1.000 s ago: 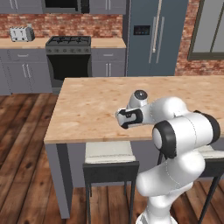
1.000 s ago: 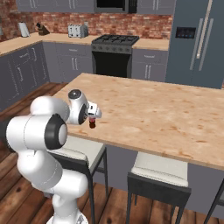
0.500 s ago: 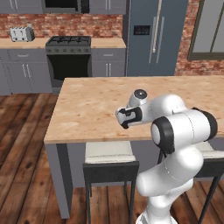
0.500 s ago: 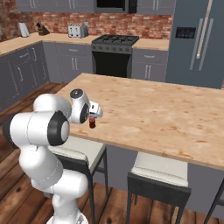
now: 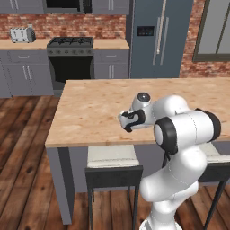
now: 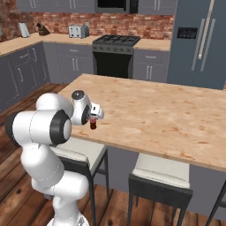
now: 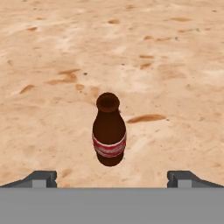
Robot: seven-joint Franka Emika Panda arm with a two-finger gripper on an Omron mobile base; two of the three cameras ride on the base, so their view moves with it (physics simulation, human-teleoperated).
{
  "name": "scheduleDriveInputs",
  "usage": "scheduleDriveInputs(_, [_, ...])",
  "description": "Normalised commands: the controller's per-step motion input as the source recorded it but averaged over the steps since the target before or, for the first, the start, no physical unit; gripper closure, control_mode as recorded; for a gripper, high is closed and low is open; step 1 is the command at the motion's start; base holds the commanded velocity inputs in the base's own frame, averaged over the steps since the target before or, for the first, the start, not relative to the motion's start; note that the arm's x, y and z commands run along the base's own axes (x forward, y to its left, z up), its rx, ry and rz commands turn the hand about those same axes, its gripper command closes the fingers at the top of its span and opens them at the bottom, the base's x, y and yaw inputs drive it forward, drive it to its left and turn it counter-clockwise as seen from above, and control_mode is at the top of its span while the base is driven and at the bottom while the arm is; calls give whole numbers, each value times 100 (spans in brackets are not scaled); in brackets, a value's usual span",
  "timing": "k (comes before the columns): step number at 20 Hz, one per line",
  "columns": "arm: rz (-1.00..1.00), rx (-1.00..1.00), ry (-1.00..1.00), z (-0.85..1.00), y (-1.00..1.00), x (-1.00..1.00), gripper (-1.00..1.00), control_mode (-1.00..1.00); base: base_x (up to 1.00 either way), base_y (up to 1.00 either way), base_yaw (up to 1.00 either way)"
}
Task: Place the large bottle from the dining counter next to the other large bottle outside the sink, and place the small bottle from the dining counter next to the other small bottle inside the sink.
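Small bottle (image 7: 109, 131) upright on dining counter (image 6: 167, 114); gripper (image 7: 111, 177) above it, fingers (image 7: 41, 178) spread wide, apart from bottle.

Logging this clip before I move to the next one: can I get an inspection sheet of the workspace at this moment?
Surface: dining counter, light wooden top, grey sides.
Job's things: small bottle, brown with a red label, upright on the counter near its front edge; also in the right base view.
Clutter: nothing seen on the counter top.
End effector: end effector open, fingertips wide apart either side of the small bottle, not touching it.
Cables: nothing seen.
Surroundings: three stools under the counter's front edge; stove, refrigerator and toaster along the brick back wall; wooden floor.
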Motion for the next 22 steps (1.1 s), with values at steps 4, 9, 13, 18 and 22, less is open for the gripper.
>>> scheduleDriveInputs(4, [0,0,0,-8,0,9,-100,-100,0,0,0])
scheduleDriveInputs(9, [0,0,0,-4,0,11,-100,-100,0,0,0])
scheduleDriveInputs(13, [0,0,0,0,0,8,-100,-100,0,0,0])
scheduleDriveInputs(18, [0,0,0,0,0,10,-100,-100,0,0,0])
scheduleDriveInputs(22, [0,0,0,-2,0,13,-100,-100,0,0,0])
